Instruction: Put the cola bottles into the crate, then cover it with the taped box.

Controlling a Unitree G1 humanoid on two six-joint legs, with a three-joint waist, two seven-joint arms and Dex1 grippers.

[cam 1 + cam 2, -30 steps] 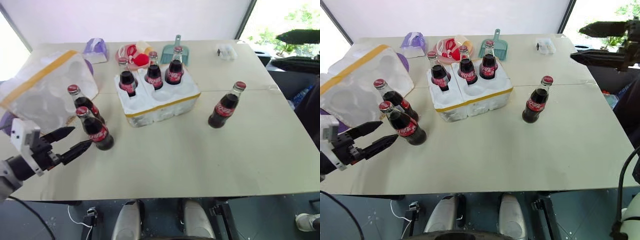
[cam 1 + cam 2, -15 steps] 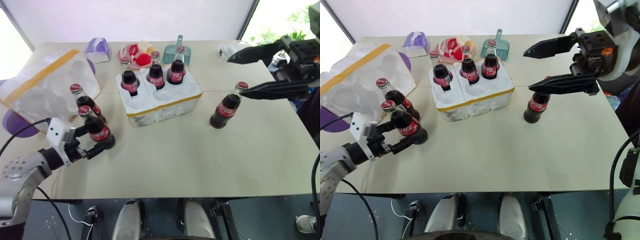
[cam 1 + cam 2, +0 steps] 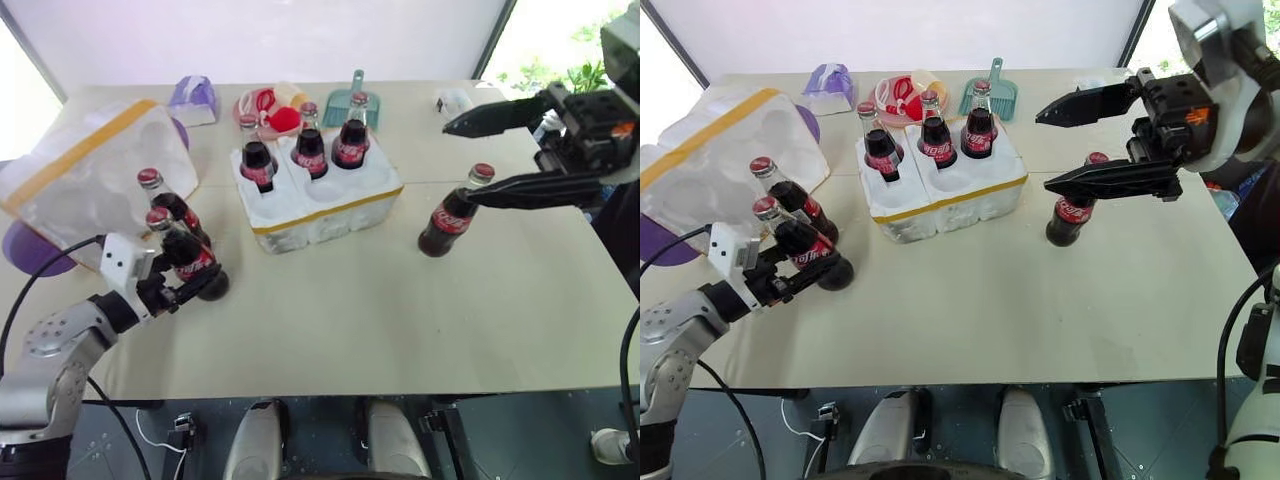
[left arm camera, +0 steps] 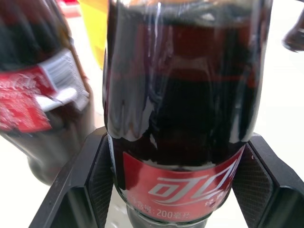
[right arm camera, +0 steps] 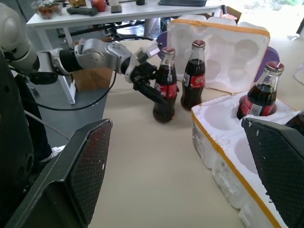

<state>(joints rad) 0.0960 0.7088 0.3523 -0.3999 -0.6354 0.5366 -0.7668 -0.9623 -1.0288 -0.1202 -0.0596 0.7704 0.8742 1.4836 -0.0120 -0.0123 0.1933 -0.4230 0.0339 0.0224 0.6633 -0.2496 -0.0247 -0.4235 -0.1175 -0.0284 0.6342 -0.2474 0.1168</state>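
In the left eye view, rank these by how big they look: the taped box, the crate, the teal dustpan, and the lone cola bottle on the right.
1. The taped box, though the picture's edge cuts it off.
2. The crate.
3. The lone cola bottle.
4. The teal dustpan, which lies farthest back, so it may only look smaller.

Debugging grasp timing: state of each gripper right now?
Left gripper: closed around the near cola bottle on the table.
Right gripper: open, holding nothing, hovering above the lone cola bottle.
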